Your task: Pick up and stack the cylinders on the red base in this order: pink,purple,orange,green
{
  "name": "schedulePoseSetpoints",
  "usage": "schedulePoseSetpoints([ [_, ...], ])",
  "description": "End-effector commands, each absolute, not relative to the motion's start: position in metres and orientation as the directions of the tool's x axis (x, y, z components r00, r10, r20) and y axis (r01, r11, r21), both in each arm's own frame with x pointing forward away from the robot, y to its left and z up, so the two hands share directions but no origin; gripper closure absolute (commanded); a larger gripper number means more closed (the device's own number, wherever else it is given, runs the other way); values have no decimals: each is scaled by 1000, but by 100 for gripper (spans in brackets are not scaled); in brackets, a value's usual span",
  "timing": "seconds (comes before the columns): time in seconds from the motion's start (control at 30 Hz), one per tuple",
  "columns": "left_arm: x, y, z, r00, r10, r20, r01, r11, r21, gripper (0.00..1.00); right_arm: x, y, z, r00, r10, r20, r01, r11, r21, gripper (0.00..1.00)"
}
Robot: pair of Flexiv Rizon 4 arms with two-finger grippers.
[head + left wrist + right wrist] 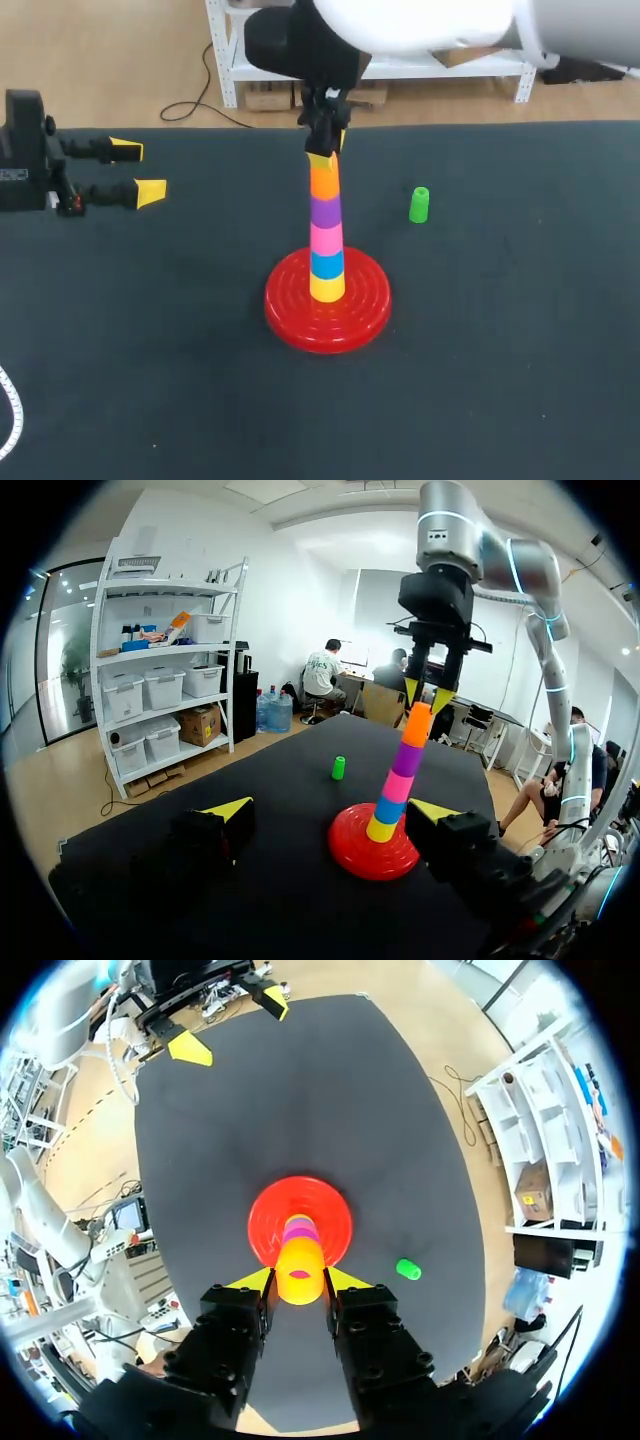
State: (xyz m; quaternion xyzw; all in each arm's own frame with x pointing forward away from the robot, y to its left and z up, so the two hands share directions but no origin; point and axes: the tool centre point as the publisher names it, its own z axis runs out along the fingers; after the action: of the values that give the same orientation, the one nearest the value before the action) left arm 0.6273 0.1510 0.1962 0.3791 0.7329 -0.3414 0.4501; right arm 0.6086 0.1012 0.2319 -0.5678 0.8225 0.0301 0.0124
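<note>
- The head view sits high above and behind the robot, looking down over the counter [500, 380] toward its far edge, from well back.
- The left wrist view sits low by the counter's left edge. It faces across the counter past the left end effector [330, 810] to the red base [372, 852].
- The right wrist view hangs close above the stack [299, 1272] and faces straight down past the right end effector [298, 1280].
- All three views share the red base, the stack and the green cylinder [419, 204].

There are 1 red base [288, 312], 5 stacked cylinders [326, 240] and 1 green cylinder [419, 205].
</note>
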Motion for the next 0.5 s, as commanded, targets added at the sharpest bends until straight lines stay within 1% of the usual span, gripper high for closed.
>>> schedulePoseSetpoints([
  [0.03, 627, 151, 194, -301, 243, -922, 863, 481, -155, 0, 610, 101, 229, -356, -933, -47, -934, 355, 42, 100],
  [0.27, 627, 151, 194, -301, 243, -922, 863, 481, -155, 0, 606, 100, 218, -359, -933, -23, -933, 357, 52, 100],
  [0.43, 627, 151, 194, -301, 243, -922, 863, 481, -155, 0, 605, 99, 222, -364, -931, -36, -931, 362, 45, 100],
  [0.47, 627, 151, 194, -301, 243, -922, 863, 481, -155, 0, 605, 99, 226, -364, -930, -44, -931, 362, 40, 89],
  [0.5, 627, 151, 194, -301, 243, -922, 863, 481, -155, 0, 605, 98, 230, -363, -930, -53, -932, 361, 37, 21],
])
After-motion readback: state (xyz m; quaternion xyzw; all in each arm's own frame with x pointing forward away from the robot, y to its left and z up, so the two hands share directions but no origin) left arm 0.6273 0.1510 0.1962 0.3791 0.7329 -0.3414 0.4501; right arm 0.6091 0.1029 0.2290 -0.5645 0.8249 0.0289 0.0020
